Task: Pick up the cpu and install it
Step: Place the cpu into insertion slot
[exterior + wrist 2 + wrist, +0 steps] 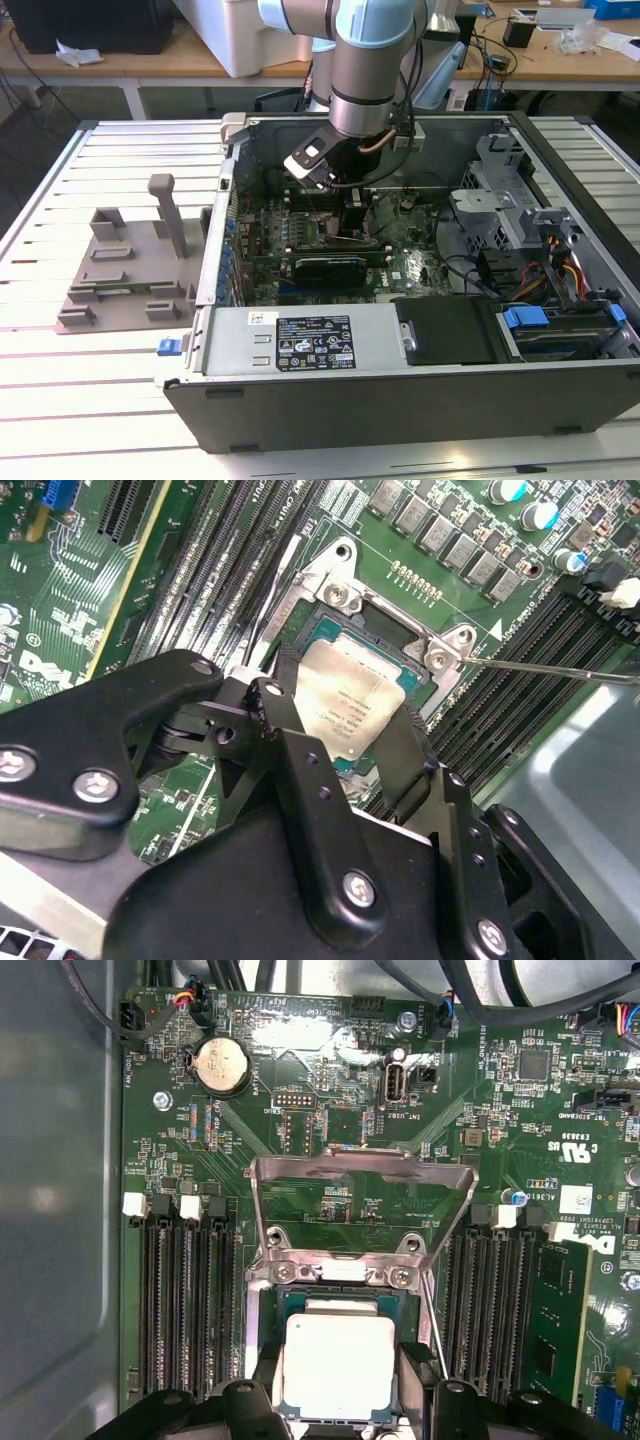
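cpu (pixel 339 1360) flat, top up, in pincer (pixel 342 714)

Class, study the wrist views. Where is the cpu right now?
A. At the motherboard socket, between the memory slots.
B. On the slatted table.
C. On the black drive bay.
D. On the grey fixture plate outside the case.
A: in the first wrist view the cpu sits at the socket, next to its swung-open metal frame, with memory slots on both sides and the gripper's jaws closed on its edges.
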